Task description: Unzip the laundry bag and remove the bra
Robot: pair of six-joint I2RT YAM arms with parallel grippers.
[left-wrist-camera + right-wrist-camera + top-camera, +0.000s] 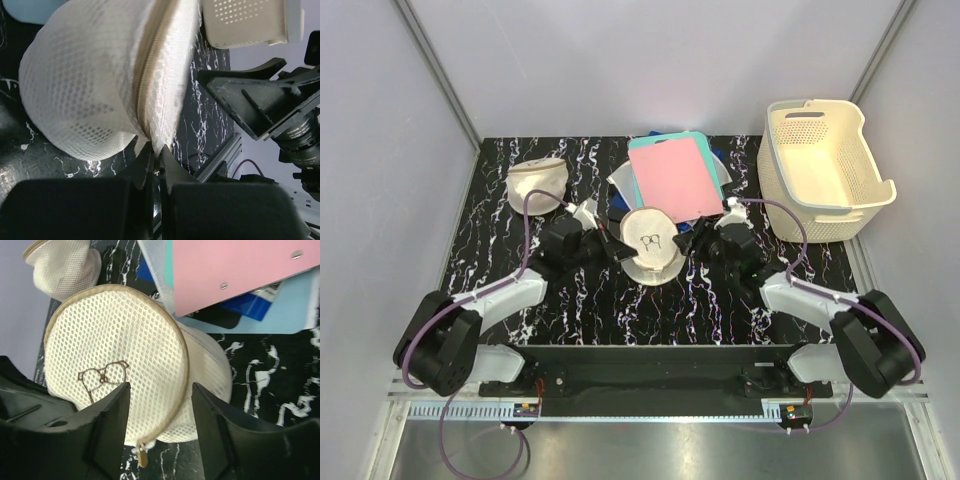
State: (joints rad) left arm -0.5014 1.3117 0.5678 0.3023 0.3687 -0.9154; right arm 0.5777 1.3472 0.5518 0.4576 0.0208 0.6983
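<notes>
Pink board (672,178) just behind the bag, over blue sheets. Cream basket (825,165) far right, plain pouch (537,183) far left. Laundry bag (652,245) mid-table (582,305), between both arms: cream mesh, squiggle face up, tan rim zipper, pull (142,457) low. Left jaws pressed together, pinching the mesh at the seam. Right jaws spread, straddling the rim.

Cream basket (800,200), pink board (672,180), perhaps a folder, plain pouch (537,183).
</notes>
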